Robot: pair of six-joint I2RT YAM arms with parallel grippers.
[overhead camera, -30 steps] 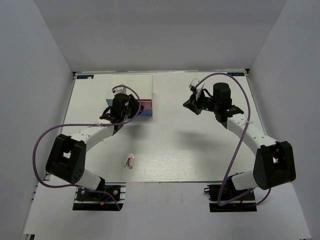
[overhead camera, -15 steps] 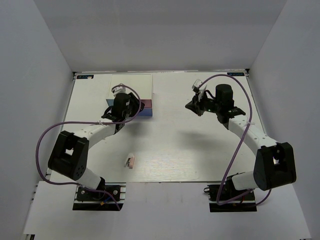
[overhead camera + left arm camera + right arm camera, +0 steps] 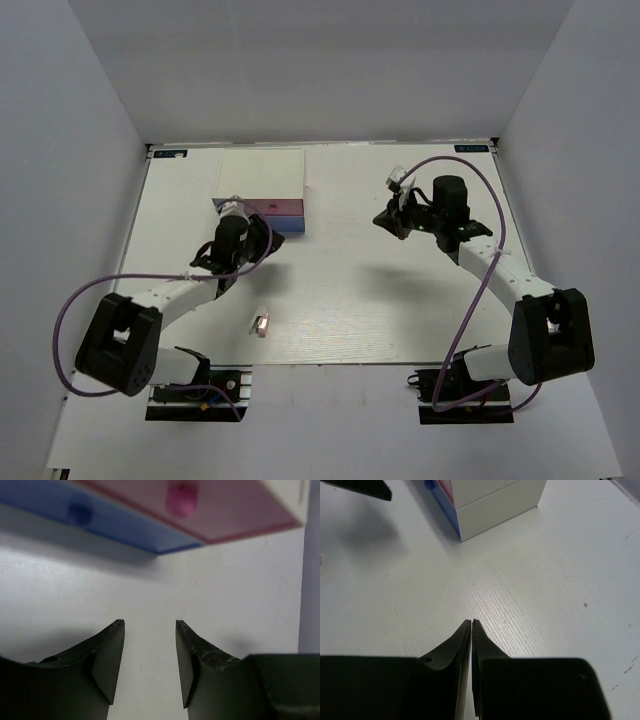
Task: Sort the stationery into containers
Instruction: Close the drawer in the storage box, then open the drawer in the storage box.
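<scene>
**Step in hand.** I judge this to be a gap between placements. My left end effector stands in front of the drawer box, fingers apart with nothing between them. It faces the pink drawer front and the dark blue drawer front below it. It is close to both but touches neither their knobs nor their faces. The blue front seems to stand slightly forward of the pink. I cannot tell whether either drawer is fully shut.

**Right side.** The right end effector hangs above bare desk, well apart from the box, fingers pressed together and carrying nothing.

**Stationery.** I see only one loose piece. It lies on the desk nearer the left arm's base, well short of the box. It is too small to identify.

**Next move.** I expect the left arm should fetch that piece. That calls for swinging back toward the base, pointing the fingers down and closing low on a small, flat target. A drawer must also be opened to receive it.
</scene>
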